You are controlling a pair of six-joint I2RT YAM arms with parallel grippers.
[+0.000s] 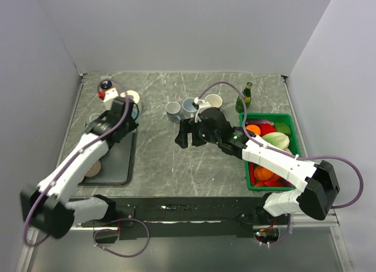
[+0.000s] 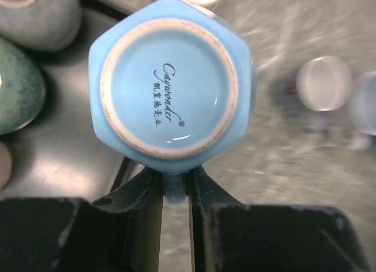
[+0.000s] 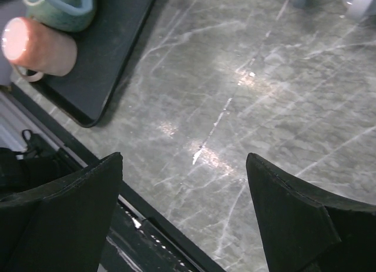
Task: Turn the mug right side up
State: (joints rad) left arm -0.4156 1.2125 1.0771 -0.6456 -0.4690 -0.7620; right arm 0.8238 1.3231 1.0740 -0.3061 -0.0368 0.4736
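**Fingers [image 2: 144, 204] clamp mug [image 2: 170, 84] handle [image 2: 175, 188], base up**

Closed on the handle, the left gripper [image 2: 175, 192] can pass the mug to the right one to turn upright. The mug hangs at the tray [image 2: 64, 166] edge, probably lifted. Over the table [image 3: 235, 96], the right gripper [image 3: 185, 213] gapes idle.

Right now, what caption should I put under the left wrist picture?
Left arm's fingers pinch the handle of the blue mug, its printed base facing the camera.
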